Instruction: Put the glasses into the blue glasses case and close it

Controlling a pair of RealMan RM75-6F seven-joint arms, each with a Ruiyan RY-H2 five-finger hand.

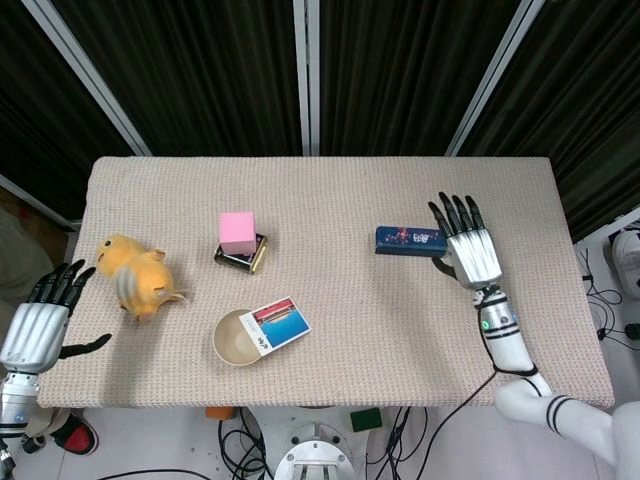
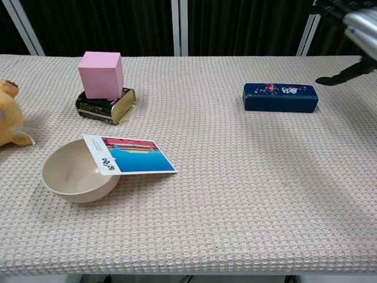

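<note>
Looks basically done: blue glasses case point(image 2: 280, 97) sits closed, no glasses visible; right hand point(image 1: 472, 250) at its 3 o'clock, fingers spread, empty.

The blue glasses case point(image 1: 410, 240) point(image 2: 280, 97) is a long, narrow dark-blue box with small red and white printing along its top. It lies closed and flat on the woven tablecloth, its long side running left to right. From the table's centre it sits at about two o'clock. No glasses can be seen in either view.
</note>
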